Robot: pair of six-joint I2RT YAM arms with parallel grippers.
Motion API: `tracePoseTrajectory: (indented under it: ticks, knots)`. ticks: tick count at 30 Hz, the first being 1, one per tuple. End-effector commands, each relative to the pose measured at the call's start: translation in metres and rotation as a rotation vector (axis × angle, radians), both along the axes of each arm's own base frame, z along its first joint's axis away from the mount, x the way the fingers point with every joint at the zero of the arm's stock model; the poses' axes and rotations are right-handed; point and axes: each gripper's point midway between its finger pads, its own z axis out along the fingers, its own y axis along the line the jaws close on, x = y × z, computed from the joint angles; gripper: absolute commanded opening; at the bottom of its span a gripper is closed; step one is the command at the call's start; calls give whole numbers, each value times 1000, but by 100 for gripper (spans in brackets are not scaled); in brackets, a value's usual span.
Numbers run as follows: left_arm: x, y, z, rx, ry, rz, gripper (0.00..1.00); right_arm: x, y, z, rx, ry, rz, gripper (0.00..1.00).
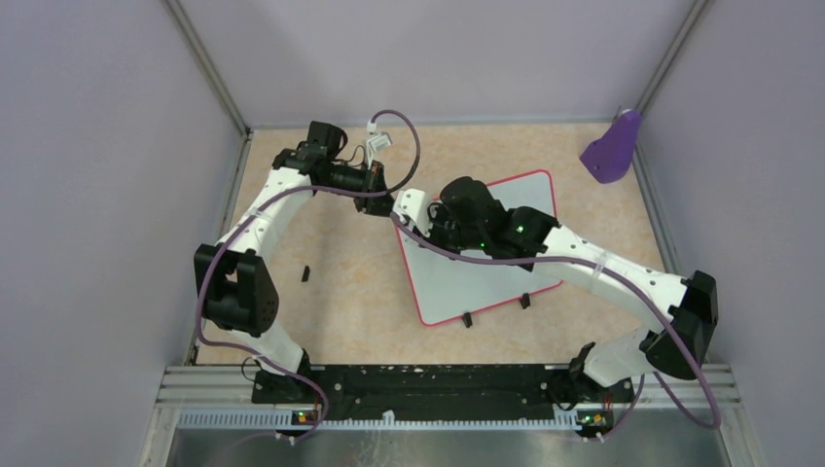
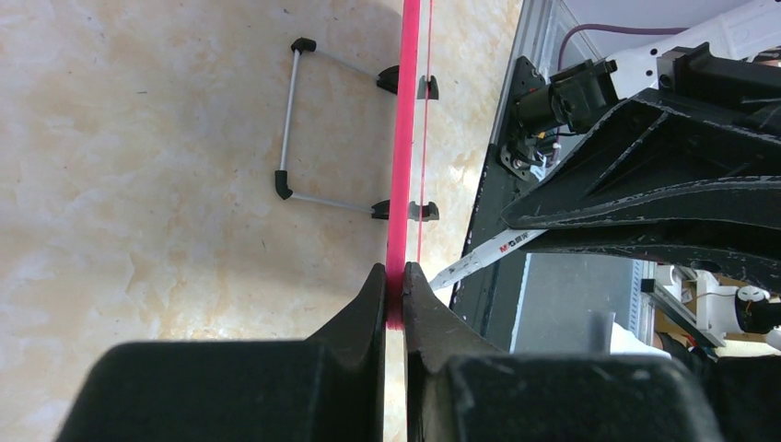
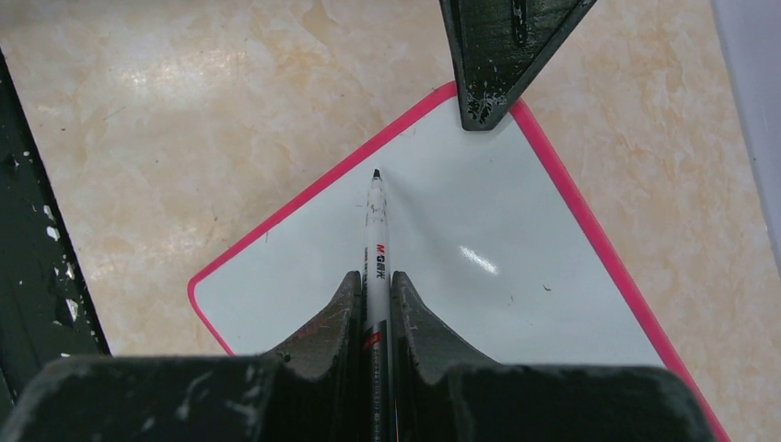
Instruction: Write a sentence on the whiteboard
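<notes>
The whiteboard (image 1: 477, 277) lies tilted at mid table, white with a red-pink rim and two black clip feet (image 1: 467, 319) on its near edge. My left gripper (image 1: 386, 205) is shut on the board's rim at its far left corner. In the left wrist view the rim (image 2: 402, 138) runs edge-on out of the jaws of my left gripper (image 2: 395, 287). My right gripper (image 3: 375, 287) is shut on a white marker (image 3: 376, 235), whose black tip is over the board (image 3: 497, 221) near its far left edge. In the top view my right gripper (image 1: 420, 216) is close beside the left one. No sentence shows; the visible surface is blank.
A purple object (image 1: 613, 146) sits at the back right corner. A small black piece (image 1: 305, 273) lies on the table left of the board. A wire stand (image 2: 288, 120) shows under the board in the left wrist view. Walls enclose the table on three sides.
</notes>
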Motion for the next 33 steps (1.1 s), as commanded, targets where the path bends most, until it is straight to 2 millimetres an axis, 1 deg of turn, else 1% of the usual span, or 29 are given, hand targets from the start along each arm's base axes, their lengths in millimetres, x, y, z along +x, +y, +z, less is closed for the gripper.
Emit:
tracePoseTrajectory:
  ticks: [1,8,10,17,28,33]
  knots:
    - [-5,-3,3,-9,-9,-10,0,3,6,3,2,-28,2,0]
    - [-5,-3,2,-8,-7,-10,0,10,6,3,-11,-44,-26,0]
    - [-5,-3,3,-8,-7,-10,0,10,7,6,-4,-48,-28,0]
    - [-4,-3,3,-8,-9,-10,0,23,2,14,-5,-95,-92,0]
    - [-4,-3,3,-7,-9,-8,0,44,-6,37,44,-137,-169,0]
    - [-4,-3,4,-7,-9,-7,0,52,-10,42,46,-145,-193,0]
